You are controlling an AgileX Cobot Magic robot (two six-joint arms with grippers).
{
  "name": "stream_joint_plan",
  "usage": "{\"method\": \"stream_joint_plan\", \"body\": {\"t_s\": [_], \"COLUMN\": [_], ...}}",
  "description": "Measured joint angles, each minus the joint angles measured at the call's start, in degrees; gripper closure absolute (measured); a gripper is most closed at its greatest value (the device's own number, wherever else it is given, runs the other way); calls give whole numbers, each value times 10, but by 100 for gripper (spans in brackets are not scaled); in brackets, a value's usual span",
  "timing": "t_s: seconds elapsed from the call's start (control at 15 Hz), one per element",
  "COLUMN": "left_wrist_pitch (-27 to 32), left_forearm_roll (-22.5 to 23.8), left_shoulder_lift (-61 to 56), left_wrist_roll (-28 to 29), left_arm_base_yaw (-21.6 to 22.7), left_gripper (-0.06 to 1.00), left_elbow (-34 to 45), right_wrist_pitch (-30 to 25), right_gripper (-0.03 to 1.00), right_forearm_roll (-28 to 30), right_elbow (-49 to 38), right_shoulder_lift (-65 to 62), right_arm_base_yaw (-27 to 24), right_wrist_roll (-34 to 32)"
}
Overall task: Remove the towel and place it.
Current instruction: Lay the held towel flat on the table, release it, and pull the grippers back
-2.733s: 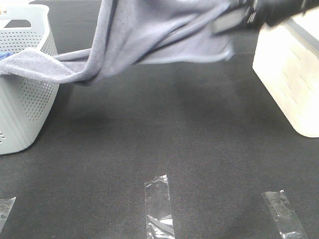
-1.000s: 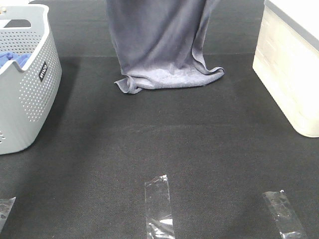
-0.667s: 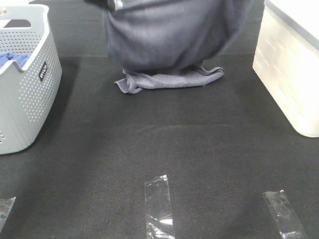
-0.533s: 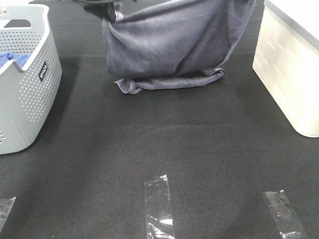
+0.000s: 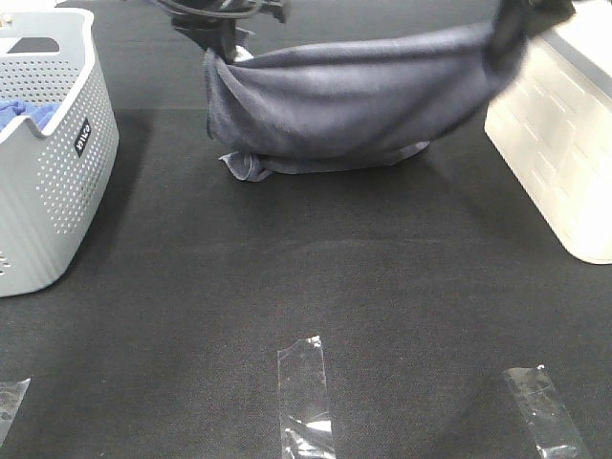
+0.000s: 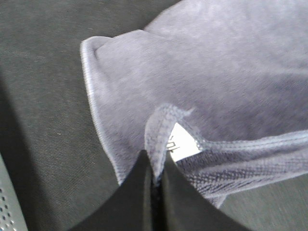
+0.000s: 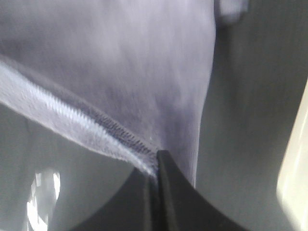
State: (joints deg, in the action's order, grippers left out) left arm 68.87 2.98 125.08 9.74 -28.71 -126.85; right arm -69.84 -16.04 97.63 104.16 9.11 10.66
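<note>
The greyish-lavender towel [image 5: 354,105] hangs stretched between my two grippers at the back of the black table, sagging in the middle, its lower edge bunched on the table. My left gripper [image 5: 222,33] is shut on the towel's left corner; in the left wrist view the fingers [image 6: 154,187] pinch the hem beside a white label [image 6: 182,146]. My right gripper [image 5: 512,29] is shut on the right corner; in the right wrist view the fingers [image 7: 156,166] clamp the stitched hem [image 7: 72,118]. The towel [image 6: 216,82] fills both wrist views.
A grey perforated basket [image 5: 48,172] stands at the left with a bright blue cloth [image 5: 24,113] inside. A white box [image 5: 559,143] stands at the right. Clear tape strips [image 5: 304,397] lie on the black table [image 5: 335,287] near the front.
The towel came out of the basket and its lower edge settled on the table. In the last second the left gripper came down and the right moved outward, stretching its top edge wide.
</note>
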Motion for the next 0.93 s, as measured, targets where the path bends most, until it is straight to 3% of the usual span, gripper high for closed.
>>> {"method": "stream_joint_plan", "body": {"t_s": [0.13, 0.47, 0.93], "left_wrist_pitch": [0, -2, -17], "left_forearm_roll": [3, -10, -23], "left_shoulder_lift": [-28, -163, -233], "left_wrist_roll": [3, 48, 167], "left_arm_base_yaw": [-28, -105, -266], "left_gripper": [94, 94, 94], "left_elbow": [56, 345, 545], "right_wrist_pitch": [1, 1, 1], "right_gripper": [97, 97, 97], "right_forearm_roll": [3, -38, -56], "right_elbow": [-124, -351, -581], "right_shoulder_lift": [-65, -194, -360], "right_arm_base_yaw": [-2, -2, -2], "right_wrist_roll": [-6, -9, -29]}}
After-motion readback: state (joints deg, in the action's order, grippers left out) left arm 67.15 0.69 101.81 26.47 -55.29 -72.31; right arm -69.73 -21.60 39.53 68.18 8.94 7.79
